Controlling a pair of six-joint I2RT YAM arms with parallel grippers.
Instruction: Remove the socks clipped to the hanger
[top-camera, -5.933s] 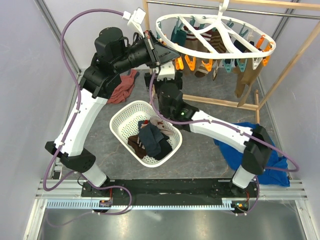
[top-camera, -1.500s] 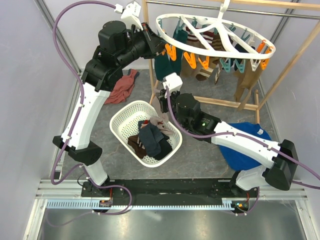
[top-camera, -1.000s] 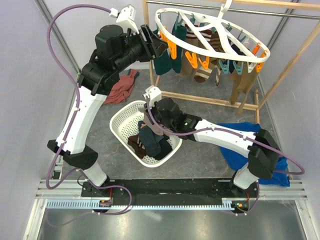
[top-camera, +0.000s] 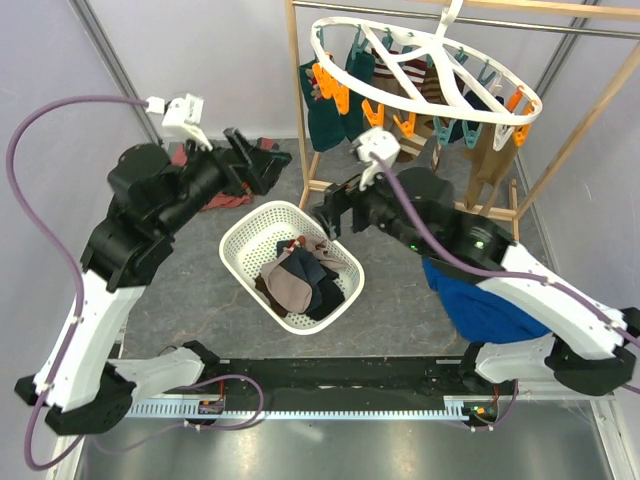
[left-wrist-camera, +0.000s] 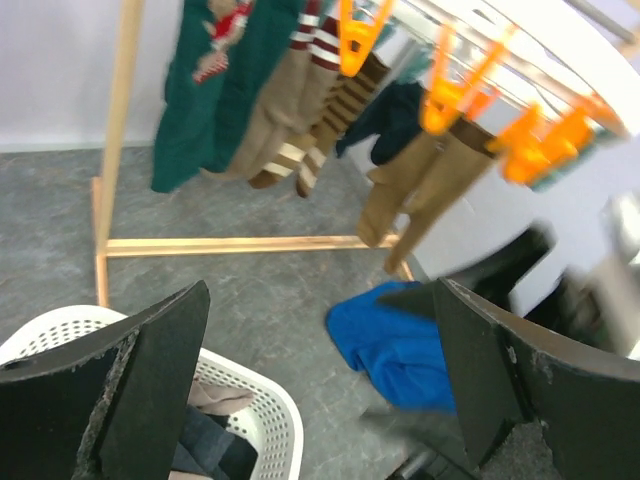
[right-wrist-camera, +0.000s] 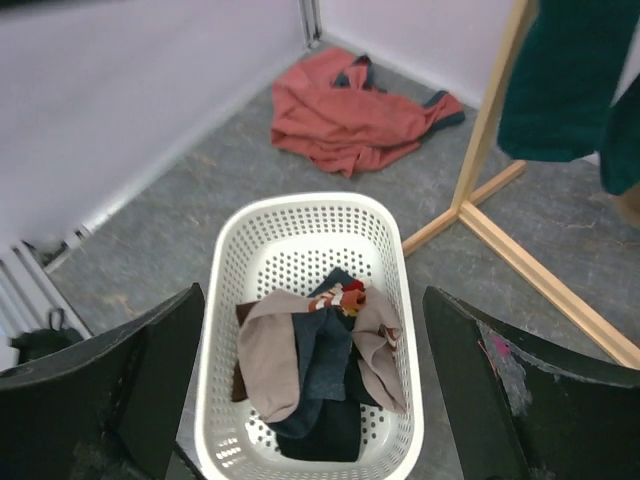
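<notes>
Left gripper (top-camera: 258, 158) and right gripper (top-camera: 330, 215) gape empty near the basket (top-camera: 235, 236); socks (top-camera: 325, 115) hang clipped on the far hanger (top-camera: 437, 46).

One hanger (top-camera: 438, 45), one basket (top-camera: 250, 235), one red garment (right-wrist-camera: 360, 110)

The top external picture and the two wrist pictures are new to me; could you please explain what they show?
Two robot arms stand side by side. The top picture looks down from above and behind them; each wrist picture looks out from its own arm's wrist. The left tool and the right tool are both open and hold nothing. Socks hang clipped on the white hanger; others lie in the white basket. A rust-red garment and a blue cloth lie on the grey surface.
</notes>
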